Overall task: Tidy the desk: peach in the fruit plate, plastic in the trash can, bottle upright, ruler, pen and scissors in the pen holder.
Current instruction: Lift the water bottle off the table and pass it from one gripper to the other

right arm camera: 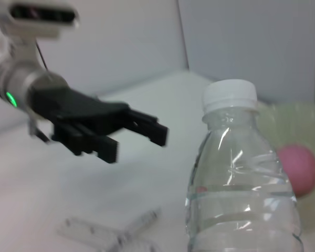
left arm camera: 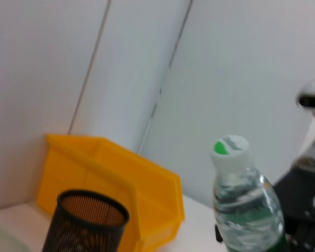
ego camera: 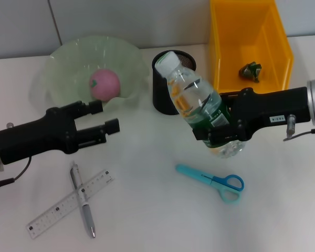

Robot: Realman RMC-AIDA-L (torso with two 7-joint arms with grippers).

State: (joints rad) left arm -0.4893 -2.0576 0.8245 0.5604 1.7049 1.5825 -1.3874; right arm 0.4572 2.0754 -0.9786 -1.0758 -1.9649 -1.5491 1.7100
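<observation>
The left end effector (ego camera: 106,116) hovers with fingers apart, holding nothing, just before the fruit plate (ego camera: 60,60) where the peach (ego camera: 104,85) lies. Ruler (ego camera: 68,203) and pen (ego camera: 82,198) lie crossed on the surface (ego camera: 147,215); the scissors (ego camera: 212,181) lie farther right. The right end effector (ego camera: 216,126) grips the tilted bottle (ego camera: 195,101), apparently lifted, beside the pen holder (ego camera: 163,89).

left gripper (ego camera: 103,116) spread, right gripper (ego camera: 219,122) clamped
</observation>
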